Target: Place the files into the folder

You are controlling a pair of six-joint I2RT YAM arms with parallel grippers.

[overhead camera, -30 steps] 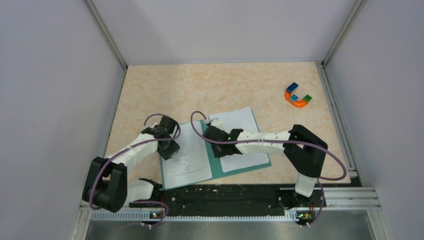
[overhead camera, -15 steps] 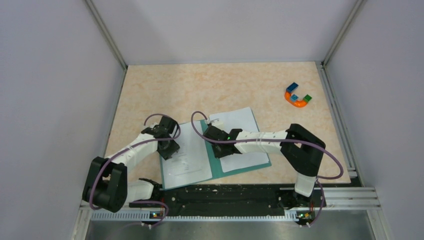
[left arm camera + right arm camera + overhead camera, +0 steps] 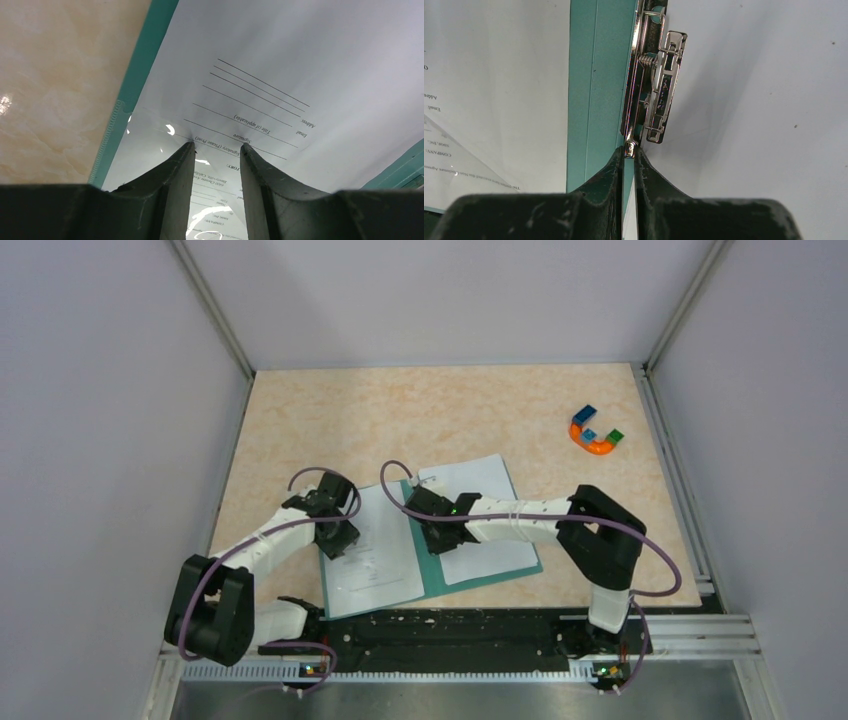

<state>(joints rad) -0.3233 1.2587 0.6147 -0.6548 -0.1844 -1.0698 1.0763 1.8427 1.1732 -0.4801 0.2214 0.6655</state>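
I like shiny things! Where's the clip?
Right wrist view: the clip sits on the folder's spine, between the two sheets, its end pinched by the right gripper.

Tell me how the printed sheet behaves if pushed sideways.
Likely floppy: the printed sheet is thin and flat, so it may buckle rather than slide. It lies on the smooth folder, apart from the metal clip the right gripper pinches, so it could slip under the left gripper's open tips.
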